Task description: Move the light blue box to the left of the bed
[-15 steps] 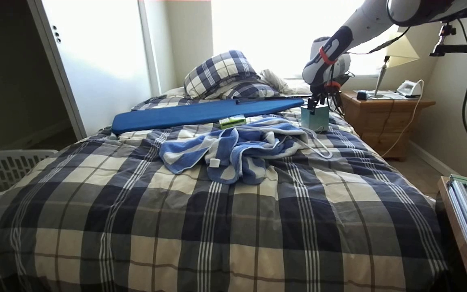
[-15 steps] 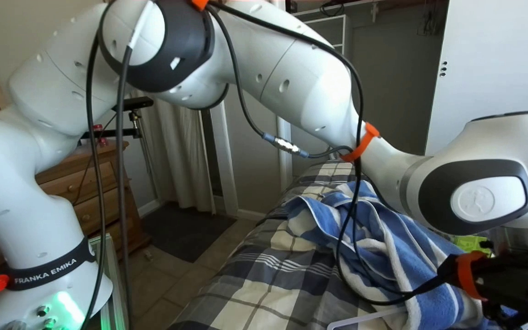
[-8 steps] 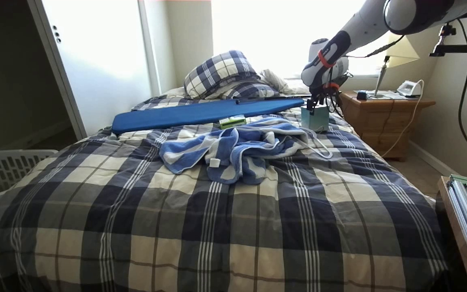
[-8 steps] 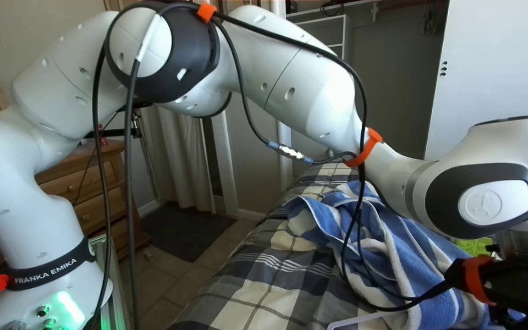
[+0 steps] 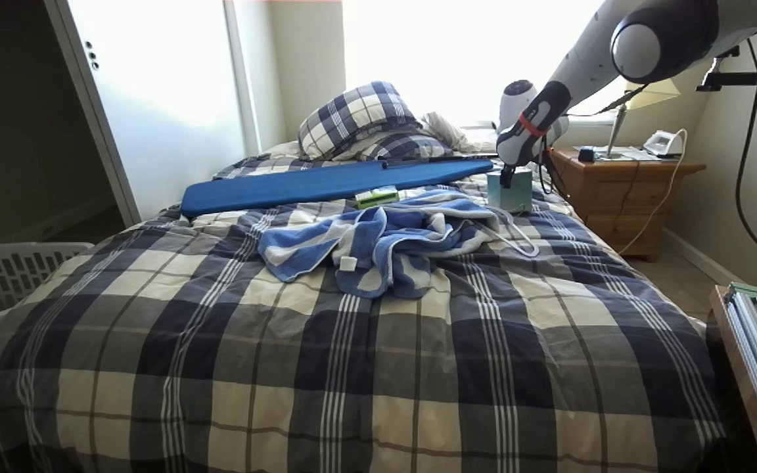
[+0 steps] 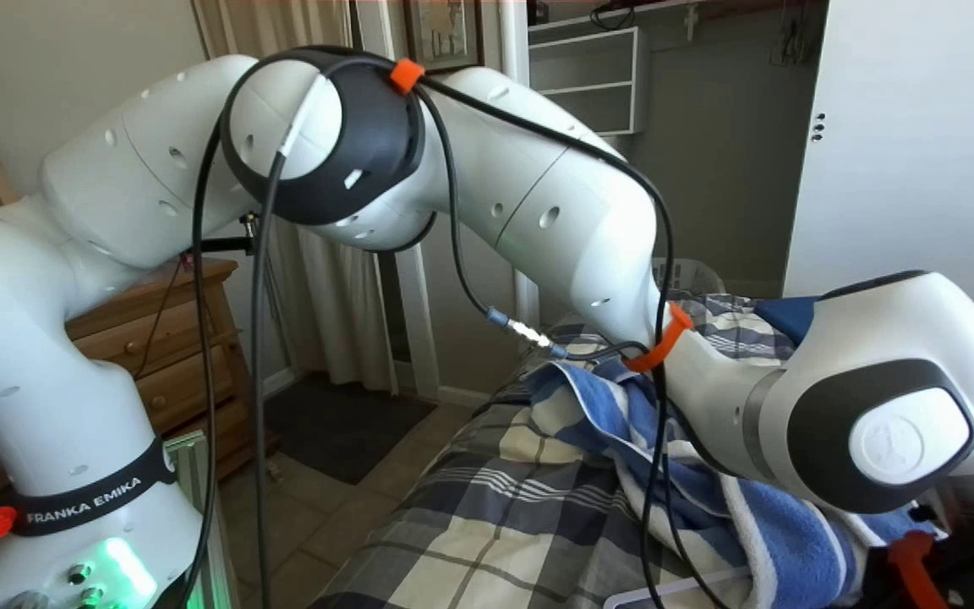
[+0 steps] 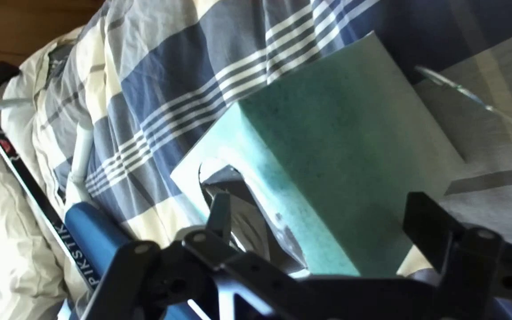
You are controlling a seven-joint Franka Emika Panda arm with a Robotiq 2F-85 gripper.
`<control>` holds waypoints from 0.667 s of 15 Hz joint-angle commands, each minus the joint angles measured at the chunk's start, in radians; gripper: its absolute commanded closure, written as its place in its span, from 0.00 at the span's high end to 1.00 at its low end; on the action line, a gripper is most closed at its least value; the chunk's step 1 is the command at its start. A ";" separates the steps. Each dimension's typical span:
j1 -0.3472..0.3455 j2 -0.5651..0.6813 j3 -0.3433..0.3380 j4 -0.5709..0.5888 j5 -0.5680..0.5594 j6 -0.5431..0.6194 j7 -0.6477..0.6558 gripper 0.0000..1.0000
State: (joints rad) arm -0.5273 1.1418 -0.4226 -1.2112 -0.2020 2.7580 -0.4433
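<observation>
The light blue box (image 5: 516, 195), a tissue box with an oval opening, stands upright on the plaid bed (image 5: 378, 368), near the edge by the nightstand. It fills the middle of the wrist view (image 7: 340, 146); it does not show in an exterior view where the arm fills the frame. My gripper (image 5: 507, 177) is at the box's top. In the wrist view the gripper (image 7: 320, 209) is open: one finger is over the opening in the top, the other is outside the shaded side face. I cannot tell whether either finger touches the box.
A striped blue towel (image 5: 391, 243) lies beside the box, with a green packet (image 5: 377, 197) behind it. A blue ironing board (image 5: 332, 184) crosses the bed before the pillows (image 5: 359, 118). A nightstand (image 5: 621, 190) holds a lamp and an iron. A laundry basket (image 5: 17, 276) stands beside the bed.
My arm's elbow and wrist have come down and the wrist has tilted. The gripper stays at the top of the box with little shift. The box has not visibly moved.
</observation>
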 commanded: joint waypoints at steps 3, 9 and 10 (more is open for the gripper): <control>-0.133 0.051 0.176 0.090 -0.097 0.119 -0.197 1.00; -0.269 0.023 0.436 0.090 -0.026 -0.106 -0.515 1.00; -0.268 0.024 0.436 0.106 -0.016 -0.171 -0.536 1.00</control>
State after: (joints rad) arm -0.7615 1.1704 -0.0435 -1.1413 -0.2568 2.7431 -0.8658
